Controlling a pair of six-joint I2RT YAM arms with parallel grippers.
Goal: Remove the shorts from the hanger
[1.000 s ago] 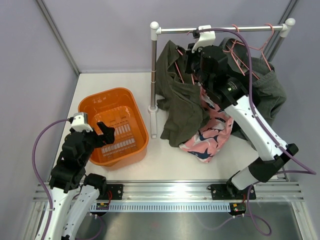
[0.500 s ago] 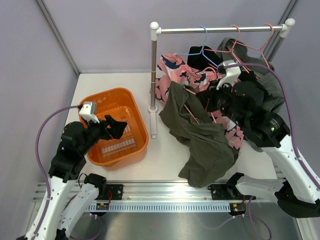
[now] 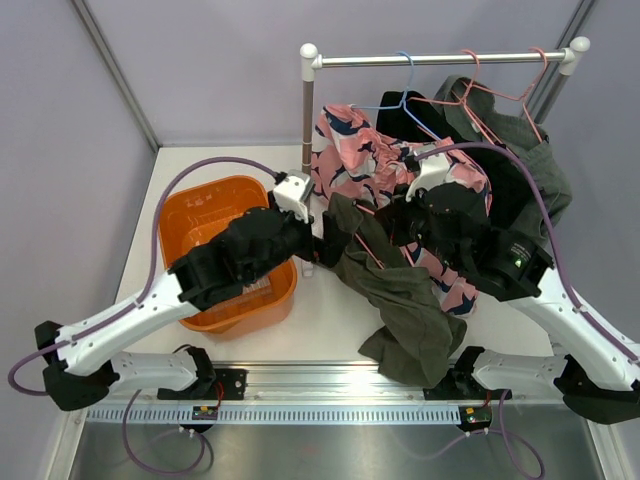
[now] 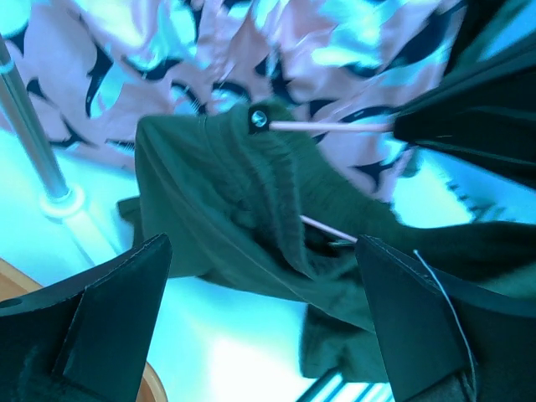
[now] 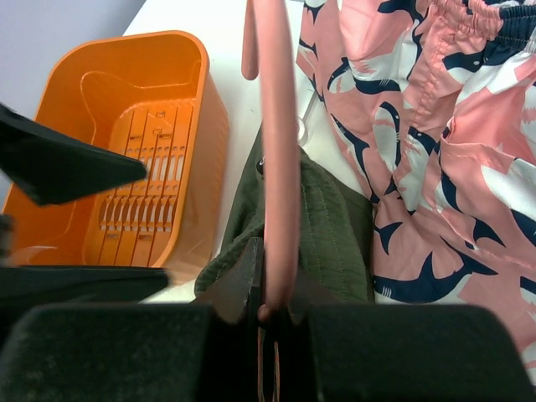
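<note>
Right of the silver metal rail post (image 3: 307, 150): dark olive cloth shorts (image 3: 405, 300) on a thin pink wire hanger (image 5: 279, 167)
The right tool (image 5: 272, 301) is clamped tight on the hanger's wire; the shorts droop onto the white desk (image 3: 320, 320) by the post's foot. The left tool (image 4: 264, 322), spread wide and empty, faces them.

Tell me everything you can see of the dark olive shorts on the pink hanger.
The dark olive shorts are soft, crumpled cloth with a gathered, ribbed-looking waistband. The waist hangs on a pink hanger, which the right gripper clamps shut. The rest trails down toward the white table in front of the rack, lying against the pink printed shorts. The open left gripper brackets the waist.
</note>
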